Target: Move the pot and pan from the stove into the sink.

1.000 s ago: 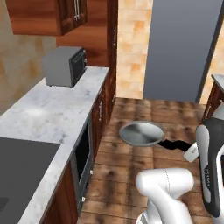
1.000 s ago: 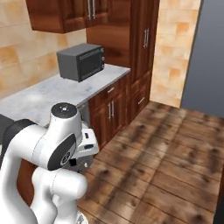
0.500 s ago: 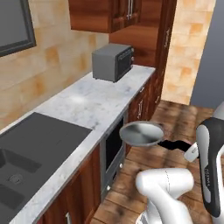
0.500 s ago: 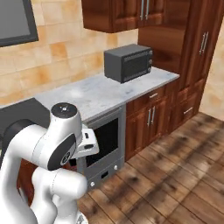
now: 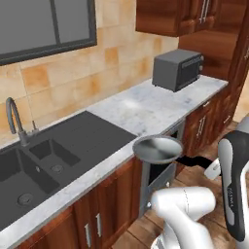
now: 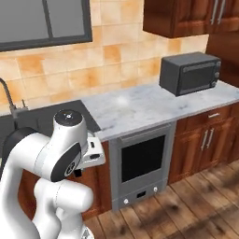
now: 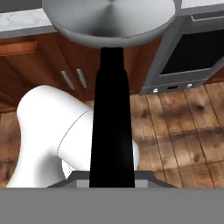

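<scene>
Since half a second ago, the base has turned left on the spot, toward the counter, bringing the dark double-basin sink (image 5: 36,168) and its curved faucet (image 5: 14,119) into view. The gripper's fingers pinch the black handle (image 7: 111,127) of the silver pan (image 5: 158,149), held level in the air beside the counter edge (image 5: 104,163), right of the sink.
</scene>
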### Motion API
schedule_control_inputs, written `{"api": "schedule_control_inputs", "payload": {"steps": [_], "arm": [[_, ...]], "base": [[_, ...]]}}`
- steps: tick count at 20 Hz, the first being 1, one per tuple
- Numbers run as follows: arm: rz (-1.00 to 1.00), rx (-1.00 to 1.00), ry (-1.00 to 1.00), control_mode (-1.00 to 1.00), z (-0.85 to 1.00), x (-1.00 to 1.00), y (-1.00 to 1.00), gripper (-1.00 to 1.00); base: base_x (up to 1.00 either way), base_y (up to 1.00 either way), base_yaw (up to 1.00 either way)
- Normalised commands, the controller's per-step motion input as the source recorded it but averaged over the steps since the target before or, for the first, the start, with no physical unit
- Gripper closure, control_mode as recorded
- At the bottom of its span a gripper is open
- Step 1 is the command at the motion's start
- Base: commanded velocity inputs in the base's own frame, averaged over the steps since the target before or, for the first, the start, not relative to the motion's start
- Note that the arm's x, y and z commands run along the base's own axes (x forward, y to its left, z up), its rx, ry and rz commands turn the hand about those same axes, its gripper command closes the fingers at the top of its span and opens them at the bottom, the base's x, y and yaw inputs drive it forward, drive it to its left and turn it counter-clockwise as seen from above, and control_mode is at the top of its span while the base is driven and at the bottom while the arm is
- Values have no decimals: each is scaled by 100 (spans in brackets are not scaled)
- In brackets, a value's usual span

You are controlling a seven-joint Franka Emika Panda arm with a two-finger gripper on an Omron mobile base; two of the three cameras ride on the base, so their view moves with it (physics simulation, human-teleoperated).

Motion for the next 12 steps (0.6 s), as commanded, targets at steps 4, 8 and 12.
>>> {"api": "schedule_control_inputs", "payload": {"steps": [4,8,12], "arm": [[0,0,0,100,0,0,0,100],[0,0,0,100,0,0,0,100],[0,0,0,100,0,0,0,100]], "base": [[-2,0,50],[-2,0,50],[-2,0,50]]}}
